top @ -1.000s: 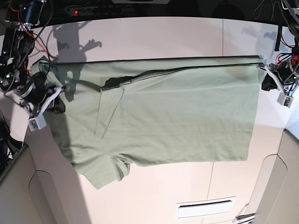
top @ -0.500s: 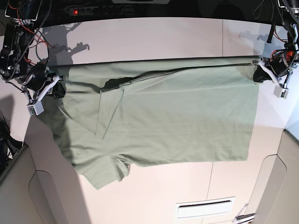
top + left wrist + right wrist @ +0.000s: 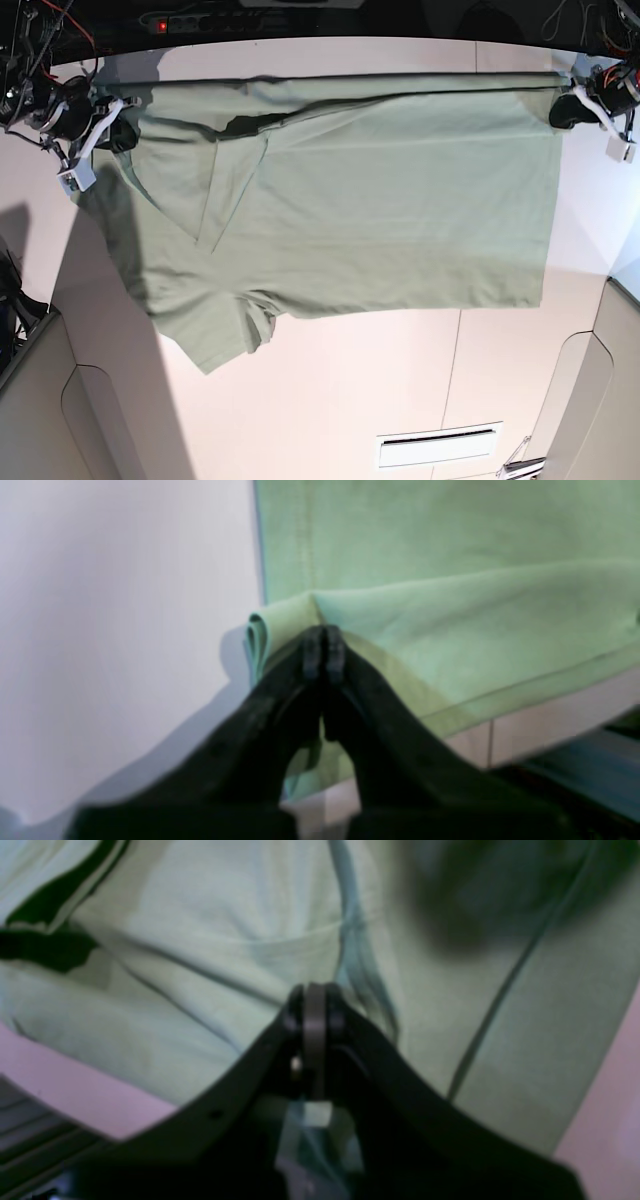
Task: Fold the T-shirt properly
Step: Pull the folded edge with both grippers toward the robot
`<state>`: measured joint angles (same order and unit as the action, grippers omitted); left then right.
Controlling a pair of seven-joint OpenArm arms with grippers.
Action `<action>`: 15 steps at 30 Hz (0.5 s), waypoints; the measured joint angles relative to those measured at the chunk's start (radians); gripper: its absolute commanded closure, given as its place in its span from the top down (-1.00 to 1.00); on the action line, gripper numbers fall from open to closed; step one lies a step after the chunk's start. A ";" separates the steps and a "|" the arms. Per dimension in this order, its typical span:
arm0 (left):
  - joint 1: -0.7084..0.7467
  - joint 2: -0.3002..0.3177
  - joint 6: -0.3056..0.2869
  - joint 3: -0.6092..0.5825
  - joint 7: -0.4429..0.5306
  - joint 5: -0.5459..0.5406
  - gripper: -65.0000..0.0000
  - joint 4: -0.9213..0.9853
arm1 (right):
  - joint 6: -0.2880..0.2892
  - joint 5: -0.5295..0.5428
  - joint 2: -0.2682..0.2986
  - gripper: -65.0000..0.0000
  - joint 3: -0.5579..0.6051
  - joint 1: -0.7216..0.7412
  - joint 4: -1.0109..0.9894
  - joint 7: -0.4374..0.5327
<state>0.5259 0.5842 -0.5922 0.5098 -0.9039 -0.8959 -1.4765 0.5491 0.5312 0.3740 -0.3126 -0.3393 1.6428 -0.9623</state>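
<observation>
The left gripper (image 3: 566,108) sits at the far right corner of the table (image 3: 400,400) in the base view, its arm reaching in from the right edge. Its black jaws are clenched on a folded corner of the T-shirt (image 3: 380,200) at the hem end; the left wrist view shows the tips of the left gripper (image 3: 324,647) pressed together with a doubled fold of fabric (image 3: 280,625) bunched just beside them.

The right gripper (image 3: 118,135) sits at the far left corner in the base view, its arm entering from the left edge. In the right wrist view, the right gripper (image 3: 314,1012) is clamped on the T-shirt (image 3: 210,955) near the shoulder seam.

The T-shirt's far edge runs nearly straight between the two grippers. One sleeve (image 3: 215,335) points toward the near left.
</observation>
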 measured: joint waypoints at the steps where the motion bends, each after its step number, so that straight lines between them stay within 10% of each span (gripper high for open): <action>1: 0.011 0.000 0.000 0.003 -0.003 -0.010 -1.00 0.000 | 0.001 0.004 0.000 -1.00 0.000 -0.014 0.006 0.000; 15: 0.060 -0.006 -0.031 0.040 -0.009 -0.024 -1.00 0.000 | 0.010 0.027 0.000 -1.00 -0.114 -0.076 0.016 -0.037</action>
<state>0.5861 0.5781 -0.6235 0.5499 -0.9127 -0.9199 -1.4769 0.5587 0.5583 0.3737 -0.4271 -0.4156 1.6585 -0.9989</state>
